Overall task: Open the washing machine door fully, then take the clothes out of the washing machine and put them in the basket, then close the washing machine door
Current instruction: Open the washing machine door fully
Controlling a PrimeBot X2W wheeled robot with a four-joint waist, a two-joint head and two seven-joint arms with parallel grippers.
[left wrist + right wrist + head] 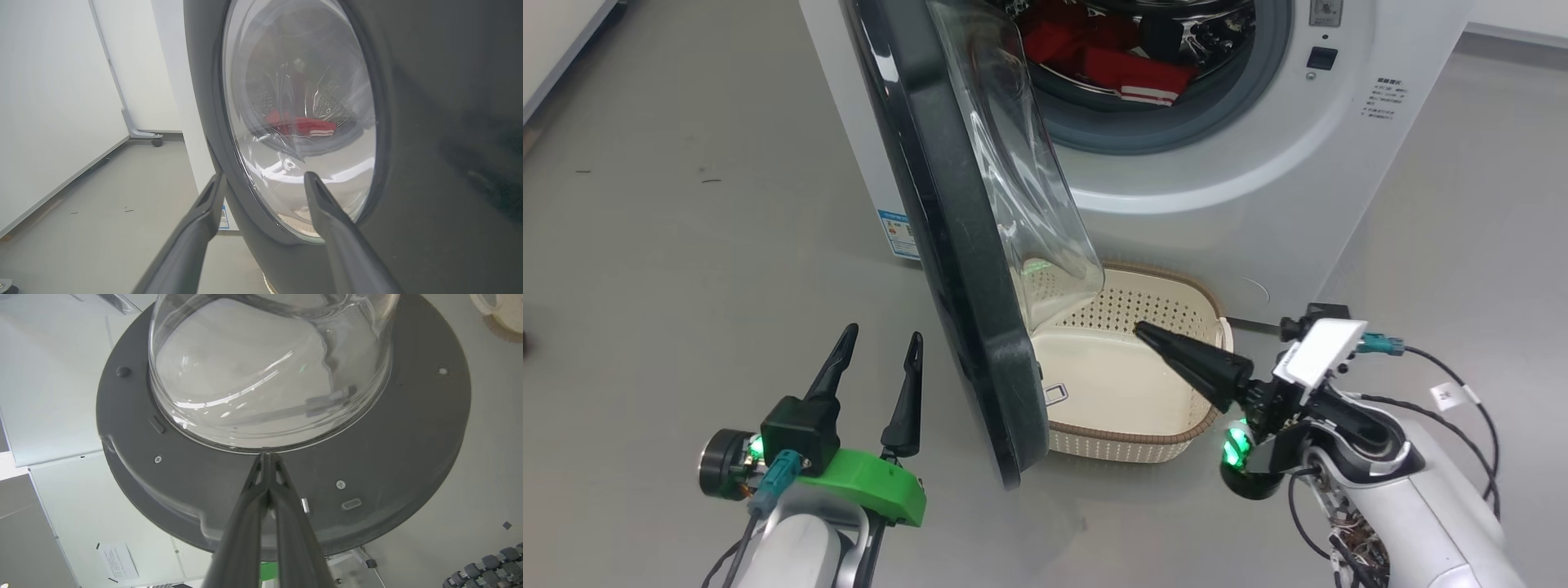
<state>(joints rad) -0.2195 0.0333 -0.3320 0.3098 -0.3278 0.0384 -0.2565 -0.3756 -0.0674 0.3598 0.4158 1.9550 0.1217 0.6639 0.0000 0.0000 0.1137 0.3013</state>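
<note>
ok so this is step one imo, the door isn't fully open yet. From the left: the left gripper (885,331) hangs low over the grey floor (670,204), fingers (837,363) spread wide with nothing between them. Its wrist cam looks straight at the door's outer face, one finger in front of the glass, the other off past the rim. They're close but I can't tell if either touches.

Next over, the washing machine door (960,245) stands roughly halfway through its swing, edge-on to the head cam, glass bowl (1021,188) bulging to the right. Its far edge meets the washing machine (1258,188) up past the top of the head view. Up in the drum (1213,33) the clothes (1131,69) sit in a heap, red with white stripes, none out yet. On the floor in front of the machine is the basket (1111,384), empty, with the door's lower part hanging across its left side.

Rightmost, the right gripper (1139,329) is pinched shut on nothing, tip over the basket and aimed at the door's inner side. Its wrist cam puts the tip right at the seam where the glass meets the grey ring (388,457), contact unclear.

My read: the next move is the right gripper drawing back to the right, away from the door, and opening, while the door stays over the basket, and the left arm had better be out of the sweep before the door swings further
</note>
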